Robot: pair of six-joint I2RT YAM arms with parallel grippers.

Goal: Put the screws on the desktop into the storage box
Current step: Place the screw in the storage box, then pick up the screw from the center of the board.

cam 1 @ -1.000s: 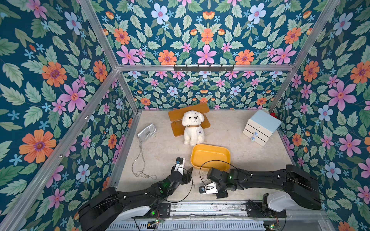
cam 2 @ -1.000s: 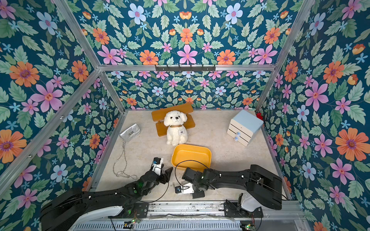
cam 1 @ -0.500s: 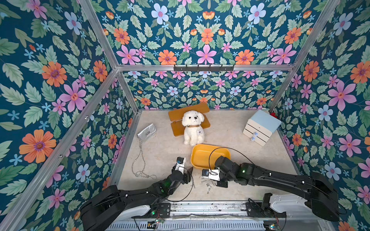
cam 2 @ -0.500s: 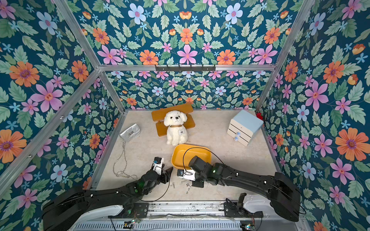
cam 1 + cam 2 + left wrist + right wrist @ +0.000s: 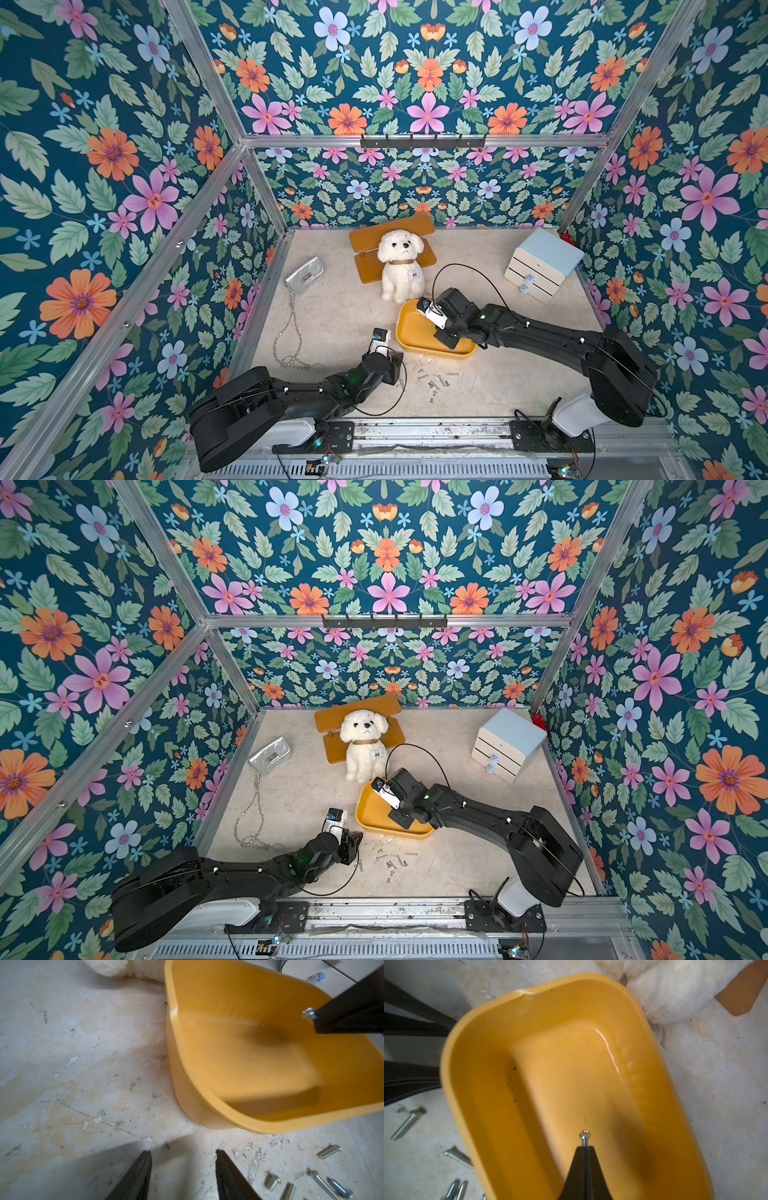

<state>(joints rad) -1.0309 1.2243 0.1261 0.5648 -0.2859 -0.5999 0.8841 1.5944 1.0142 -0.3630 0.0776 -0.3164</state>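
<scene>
Holding one small screw [image 5: 584,1136] in the shut jaws of my right gripper [image 5: 584,1147] above the yellow storage box [image 5: 577,977], whose visible floor shows none delivered, I see the other screws [image 5: 434,384] near the front edge of the desktop [image 5: 332,316], with my left gripper [image 5: 183,1152] partly open and empty.

My jaws are black, and so are my arms [image 5: 540,332]. The storage box [image 5: 477,1095] is yellow-orange all over, with a few tiny dark specks inside. One screw [image 5: 584,1136] is shiny silver. The other screws [image 5: 329,1151] are silver-grey. The desk [image 5: 83,1053] is pale beige with cloudy tan patches and small grey marks. The plush dog [image 5: 401,266] is white with a brown collar. The purse [image 5: 304,272] is shiny silver. The cabinet [image 5: 548,249] is white with a light blue top. The walls [image 5: 124,166] are dark blue with pink, orange and pale blue flowers and green leaves.
</scene>
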